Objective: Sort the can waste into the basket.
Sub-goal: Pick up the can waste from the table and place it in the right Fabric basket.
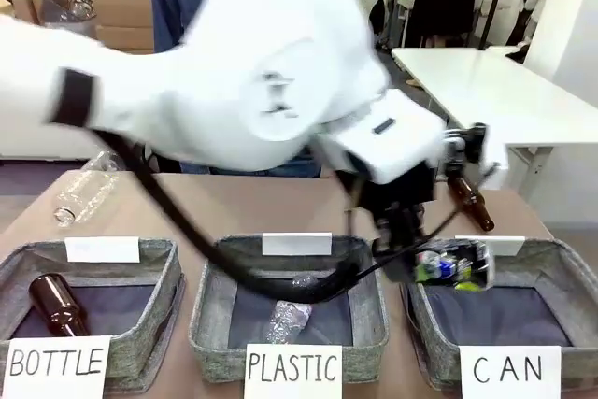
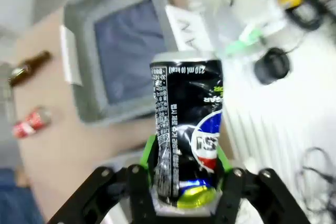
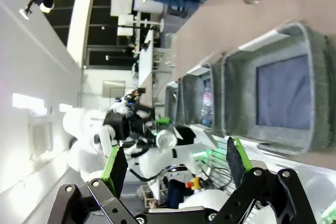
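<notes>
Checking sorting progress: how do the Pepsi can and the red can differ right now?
The Pepsi can is black; the red can is red with white marks. The Pepsi can is clamped in the left gripper by the CAN basket; the red can lies on the table. Both are small cans outside the basket.

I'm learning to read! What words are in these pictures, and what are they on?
"BOTTLE": left card, on the left basket.
"PLASTIC": middle card, on the middle basket.
"CAN": right card, on the right basket.
"210 mL (0 kcal)": black can in the left gripper.
Its small print and marks on the red can: too blurred.
</notes>
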